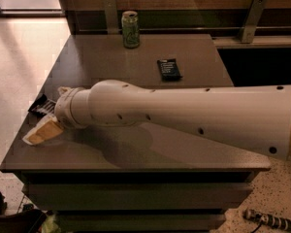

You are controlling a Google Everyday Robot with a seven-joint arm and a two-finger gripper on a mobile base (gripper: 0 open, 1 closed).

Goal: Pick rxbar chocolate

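Observation:
The rxbar chocolate (40,105) is a flat black wrapper with white print, lying at the table's left edge and partly hidden behind my wrist. My gripper (45,114) is at that left edge, right over the bar. One tan finger (41,132) reaches down to the left in front of the bar, and a small pale tip (63,90) shows behind it. The jaws look open with the bar between them, not gripped. My white arm (184,118) spans the table from the right.
A shorter dark bar (169,68) lies at mid-table towards the back. A green drink can (131,29) stands at the back edge. The brown table (136,154) drops off at the left and front edges. A wall rail with brackets (252,18) runs behind.

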